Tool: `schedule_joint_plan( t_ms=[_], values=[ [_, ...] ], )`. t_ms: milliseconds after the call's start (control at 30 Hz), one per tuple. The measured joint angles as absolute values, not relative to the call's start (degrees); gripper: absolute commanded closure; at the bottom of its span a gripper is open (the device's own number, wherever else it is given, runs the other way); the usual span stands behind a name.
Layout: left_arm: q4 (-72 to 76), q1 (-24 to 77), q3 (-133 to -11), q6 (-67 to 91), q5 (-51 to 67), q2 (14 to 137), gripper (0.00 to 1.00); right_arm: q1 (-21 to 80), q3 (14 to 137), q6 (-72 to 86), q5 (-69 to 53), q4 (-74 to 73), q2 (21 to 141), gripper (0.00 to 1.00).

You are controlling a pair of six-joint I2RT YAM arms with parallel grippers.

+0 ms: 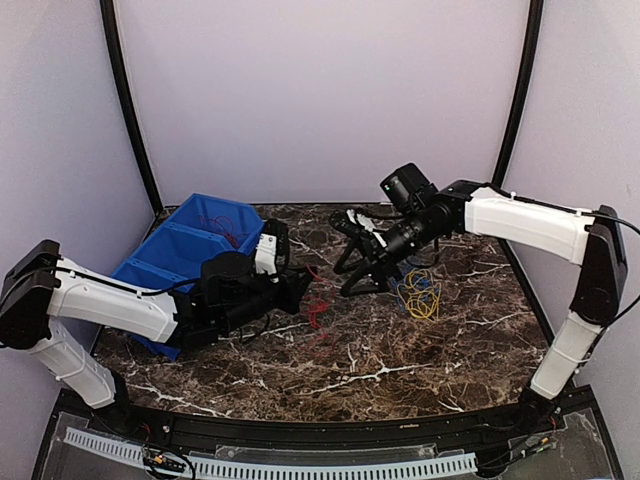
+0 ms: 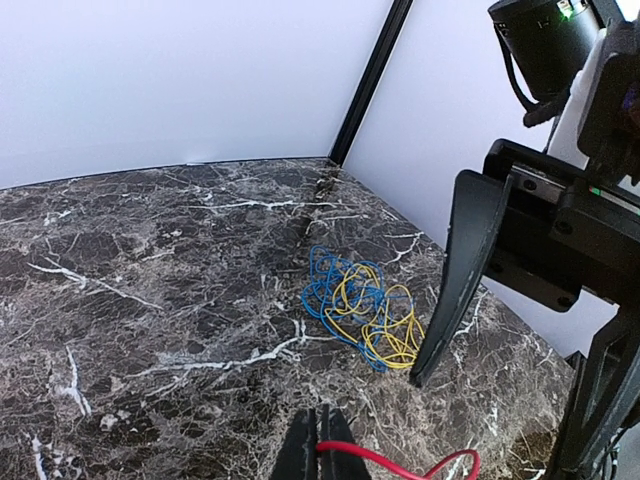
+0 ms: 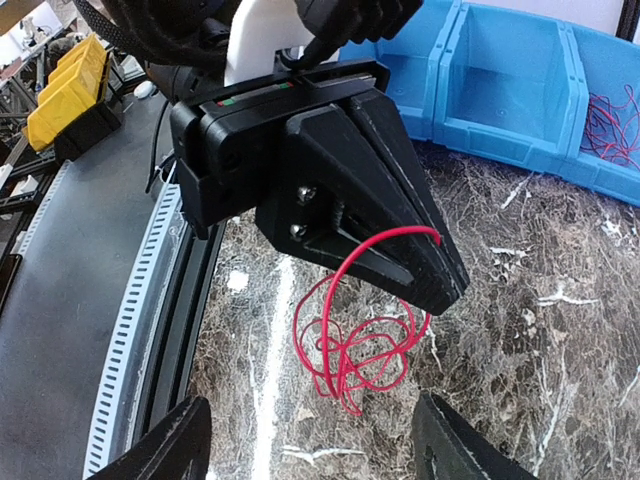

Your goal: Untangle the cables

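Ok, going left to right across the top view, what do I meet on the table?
From the left: blue plastic bin → left gripper → thin red cable dangling from its shut jaws → right gripper, open → tangled heap of blue and yellow cables.

In the left wrist view, the lower edge cuts off the left claw and the red cable.
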State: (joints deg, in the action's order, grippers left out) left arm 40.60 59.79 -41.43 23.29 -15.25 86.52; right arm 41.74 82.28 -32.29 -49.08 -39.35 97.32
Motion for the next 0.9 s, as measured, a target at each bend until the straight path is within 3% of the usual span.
schedule_joint_plan(
  t_ms=[167, 200, 367, 400, 667, 900],
  values=[
    [40.71, 59.79, -42.65, 23.27, -15.16, 86.52, 1.0, 42.83, 84.29, -32.58, -49.5, -39.11, 99.33, 0.37],
    [40.69, 59.79, -42.89, 23.27, -15.09, 86.52, 1.0, 43.11, 85.03, -32.58, -49.69, -39.07, 100.38, 0.43],
    [40.82, 59.79, -43.24, 23.22, -15.46, 86.35, 1.0, 44.34, 87.26, -33.54, -53.54, -40.32, 104.42, 0.94],
    [40.82, 59.79, -43.24, 23.16, -15.73, 86.15, 1.0, 44.58, 87.39, -33.87, -54.76, -40.77, 104.73, 0.97],
    [40.6, 60.97, -42.87, 18.09, -19.7, 80.44, 1.0, 46.3, 84.75, -37.08, -61.32, -43.81, 103.18, 0.93],
    [39.94, 61.25, -42.5, 9.52, -24.73, 74.24, 1.0, 46.74, 78.26, -37.12, -61.67, -41.28, 98.15, 1.0]
  ],
)
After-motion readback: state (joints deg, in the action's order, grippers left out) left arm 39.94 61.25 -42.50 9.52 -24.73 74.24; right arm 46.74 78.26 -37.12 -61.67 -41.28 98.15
